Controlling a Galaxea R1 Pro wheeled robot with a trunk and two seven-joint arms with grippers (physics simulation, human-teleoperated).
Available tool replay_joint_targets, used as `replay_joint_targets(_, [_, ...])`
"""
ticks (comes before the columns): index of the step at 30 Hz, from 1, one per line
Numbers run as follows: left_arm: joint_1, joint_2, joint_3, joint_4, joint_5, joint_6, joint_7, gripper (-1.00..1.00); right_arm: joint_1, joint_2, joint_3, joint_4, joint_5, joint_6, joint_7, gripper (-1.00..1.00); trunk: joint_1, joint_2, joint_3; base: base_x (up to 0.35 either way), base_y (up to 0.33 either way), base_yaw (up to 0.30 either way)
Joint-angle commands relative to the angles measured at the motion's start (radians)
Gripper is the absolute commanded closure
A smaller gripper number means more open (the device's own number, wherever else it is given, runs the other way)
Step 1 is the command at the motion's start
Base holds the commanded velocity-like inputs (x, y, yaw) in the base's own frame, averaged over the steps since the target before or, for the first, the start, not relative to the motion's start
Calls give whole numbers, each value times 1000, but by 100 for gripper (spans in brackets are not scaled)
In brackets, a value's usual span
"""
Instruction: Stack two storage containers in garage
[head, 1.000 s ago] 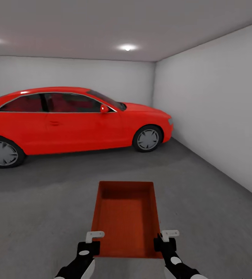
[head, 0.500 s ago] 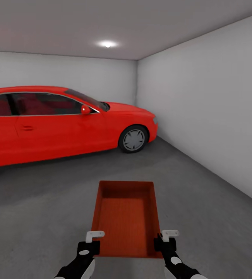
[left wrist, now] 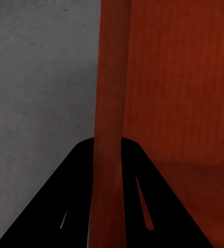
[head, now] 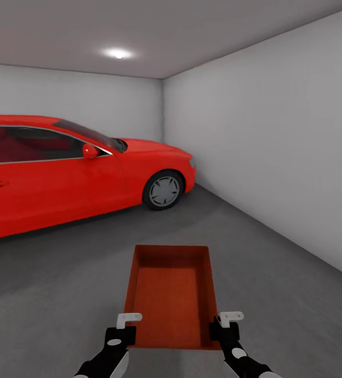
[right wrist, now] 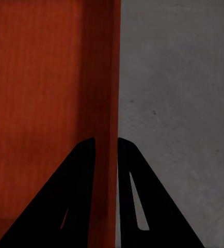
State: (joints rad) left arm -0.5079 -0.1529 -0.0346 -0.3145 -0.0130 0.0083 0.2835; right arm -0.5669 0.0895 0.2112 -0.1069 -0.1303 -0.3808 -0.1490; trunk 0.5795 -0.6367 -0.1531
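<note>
Two grippers hold one storage container [head: 169, 294] between them, out in front of the robot. The left gripper [head: 122, 332] is clamped on the container's left long wall near the end closest to the robot; in the left wrist view its two dark fingers [left wrist: 70, 206] sit one on each side of the thin orange-red wall [left wrist: 109, 103], pressed against it. The right gripper [head: 224, 328] grips the right long wall in the same way, and the right wrist view shows its fingers [right wrist: 138, 201] straddling that wall [right wrist: 102, 93] with no gap.

Open-topped and empty, the storage container is a rectangular orange-red bin with finely ribbed inner faces, its long axis pointing away from the robot. Whether its bottom touches the ground cannot be told from the head view.

Around and under it lies the floor [head: 276, 294], rough dark grey concrete, seen beside the gripped wall in both wrist views too. Beyond the bin, to the left, stands a red car [head: 76, 168], well apart from it, its nose toward a white side wall [head: 276, 147] on the right. A white back wall [head: 71, 100] runs behind the car, and a round ceiling light [head: 118, 53] glows above.
</note>
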Motion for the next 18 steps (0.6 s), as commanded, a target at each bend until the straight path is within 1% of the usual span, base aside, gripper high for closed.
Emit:
replay_joint_targets(1, [0,6,-28,18,16,3,9,100,-2,-4,-3,-2,10,-72,1,100,1,-1,-2,321,177,-265])
replay_joint_targets(18, [0,6,-28,18,16,2,9,100,-2,-5,-2,-2,11,-72,1,100,1,-1,-11,319,177,-265])
